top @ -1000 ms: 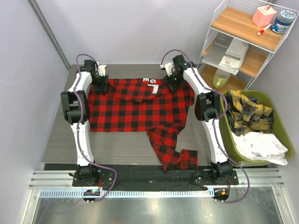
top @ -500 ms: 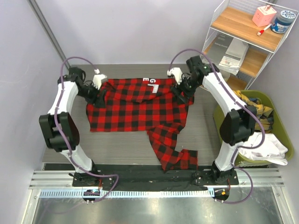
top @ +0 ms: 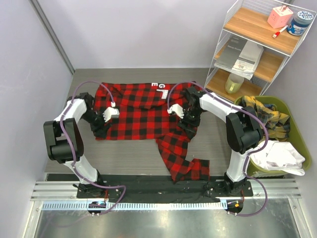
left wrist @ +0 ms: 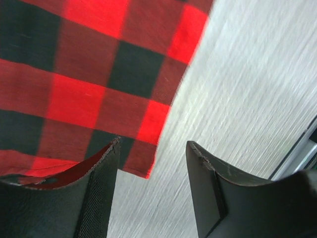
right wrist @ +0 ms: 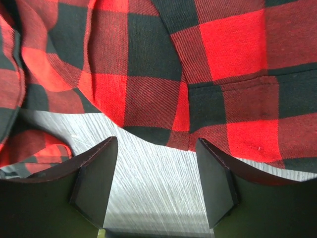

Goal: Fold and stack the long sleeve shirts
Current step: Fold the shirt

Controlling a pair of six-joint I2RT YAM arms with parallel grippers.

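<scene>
A red-and-black check flannel shirt [top: 141,111] lies spread on the grey table, its white lettered patch [top: 161,88] at the far edge. One sleeve [top: 181,158] trails toward the near edge. My left gripper [top: 100,130] is open and empty at the shirt's near left corner. In the left wrist view the gripper [left wrist: 153,148] straddles the hem corner [left wrist: 143,163] and bare table. My right gripper [top: 190,125] is open and empty at the shirt's near right side. In the right wrist view the gripper [right wrist: 156,144] has only table between its fingers, and the shirt's edge [right wrist: 198,64] lies just beyond.
A green bin [top: 298,136] at the right holds a yellow plaid shirt [top: 262,119] and white cloth [top: 277,153]. A wire shelf unit [top: 257,44] stands at the back right. Walls close the left and back. A black rail [top: 148,184] runs along the near edge.
Both grippers have swung from the shirt's far shoulders toward me to the shirt's near corners. The shirt lies about where it was.
</scene>
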